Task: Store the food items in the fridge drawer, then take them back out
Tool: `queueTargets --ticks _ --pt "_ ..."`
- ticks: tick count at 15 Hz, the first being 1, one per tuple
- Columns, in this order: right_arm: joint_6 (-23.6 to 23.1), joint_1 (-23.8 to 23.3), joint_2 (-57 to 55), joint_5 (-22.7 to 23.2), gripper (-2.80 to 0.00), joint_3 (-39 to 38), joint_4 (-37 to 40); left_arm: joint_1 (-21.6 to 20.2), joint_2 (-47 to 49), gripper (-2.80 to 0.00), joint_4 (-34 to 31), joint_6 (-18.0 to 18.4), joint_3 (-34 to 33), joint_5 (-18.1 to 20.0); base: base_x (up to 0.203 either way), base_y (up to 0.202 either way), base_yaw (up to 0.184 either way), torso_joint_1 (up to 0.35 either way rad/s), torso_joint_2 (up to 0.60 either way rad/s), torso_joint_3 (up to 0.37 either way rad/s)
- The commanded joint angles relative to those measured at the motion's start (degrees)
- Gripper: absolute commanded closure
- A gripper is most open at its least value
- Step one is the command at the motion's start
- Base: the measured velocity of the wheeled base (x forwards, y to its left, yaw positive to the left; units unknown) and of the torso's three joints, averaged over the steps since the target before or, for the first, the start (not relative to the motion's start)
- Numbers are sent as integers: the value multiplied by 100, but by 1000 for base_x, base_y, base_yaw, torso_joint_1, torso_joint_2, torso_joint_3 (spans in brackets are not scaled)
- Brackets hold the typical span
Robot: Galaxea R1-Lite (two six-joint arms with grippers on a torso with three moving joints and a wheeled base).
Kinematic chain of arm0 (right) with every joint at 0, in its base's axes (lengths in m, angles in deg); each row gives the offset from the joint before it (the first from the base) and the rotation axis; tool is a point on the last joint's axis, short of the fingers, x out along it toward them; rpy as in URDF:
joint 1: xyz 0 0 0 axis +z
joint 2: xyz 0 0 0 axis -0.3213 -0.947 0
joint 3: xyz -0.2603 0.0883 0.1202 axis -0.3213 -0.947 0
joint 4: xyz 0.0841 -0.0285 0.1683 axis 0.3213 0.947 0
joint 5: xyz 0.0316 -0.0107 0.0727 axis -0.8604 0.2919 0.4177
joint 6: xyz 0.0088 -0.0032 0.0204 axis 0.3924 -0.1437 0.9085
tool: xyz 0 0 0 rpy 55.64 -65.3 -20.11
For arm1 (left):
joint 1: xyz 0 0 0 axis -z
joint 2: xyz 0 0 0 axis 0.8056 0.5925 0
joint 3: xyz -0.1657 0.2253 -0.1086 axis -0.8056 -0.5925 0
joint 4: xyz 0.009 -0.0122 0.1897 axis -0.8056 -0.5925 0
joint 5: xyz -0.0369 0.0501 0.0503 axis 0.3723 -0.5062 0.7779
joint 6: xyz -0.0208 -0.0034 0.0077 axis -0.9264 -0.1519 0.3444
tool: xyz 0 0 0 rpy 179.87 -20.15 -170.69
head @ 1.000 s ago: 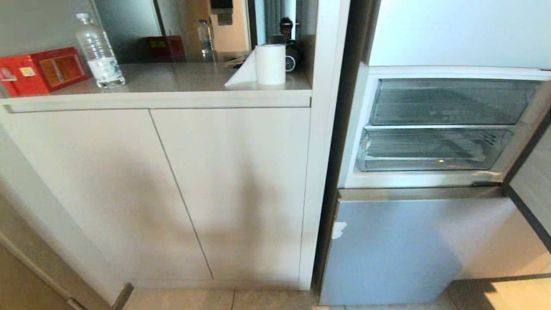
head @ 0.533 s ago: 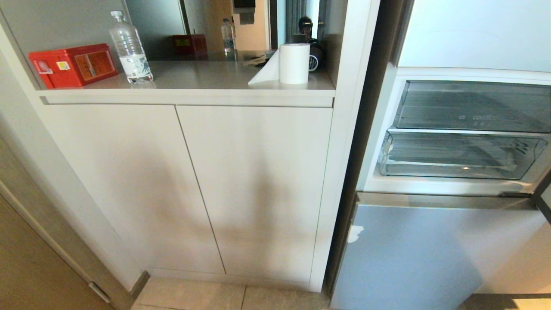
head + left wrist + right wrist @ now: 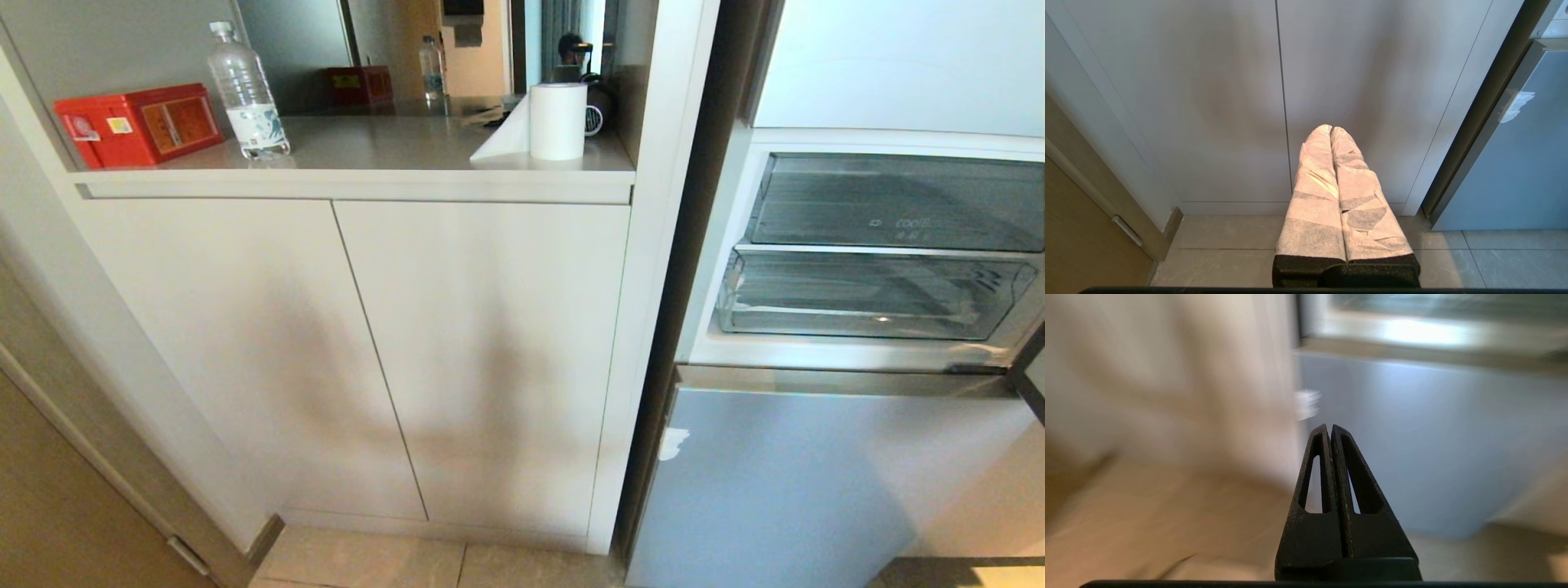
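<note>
Bottle (image 3: 247,92) right of box (image 3: 139,123) on counter (image 3: 392,147); fridge drawer (image 3: 873,294) right of cabinet (image 3: 359,359).

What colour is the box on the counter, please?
Red box, with a patterned orange front panel; the head view shows it best.

- The upper clear drawer (image 3: 898,200) in the fridge has faint pale letters on its front that look like "cool"; the rest is too faint.
- The red box (image 3: 139,124) and bottle (image 3: 247,94) on the counter left of that drawer have labels too small to read.

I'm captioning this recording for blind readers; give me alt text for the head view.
An open fridge compartment shows two clear drawers, the fridge drawer beneath a lettered one. Left, a counter holds a red box, water bottle and paper roll.
</note>
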Motion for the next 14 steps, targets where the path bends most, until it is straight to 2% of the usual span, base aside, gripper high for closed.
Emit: queueTargets --ticks 1,4,6,10,12,14 --pt "255 -1 -1703 296 -280 459 -81 -1 5 0 1 1 -9 -1 0 0 0 0 0 0" --pt "605 1 -3681 649 -280 929 -968 -1 9 0 1 1 -9 -1 0 0 0 0 0 0" --pt "726 1 -5130 626 -280 1221 -1910 -1 2 0 1 1 -9 -1 0 0 0 0 0 0" --pt "847 4 -7791 -70 -280 2043 -4233 -1 2 0 1 1 -9 -1 0 0 0 0 0 0" --pt "864 41 -8598 -411 -280 2550 -5243 -1 2 0 1 1 -9 -1 0 0 0 0 0 0" --pt "886 152 -8970 -607 -280 3132 -5825 -1 2 0 1 1 -9 -1 0 0 0 0 0 0"
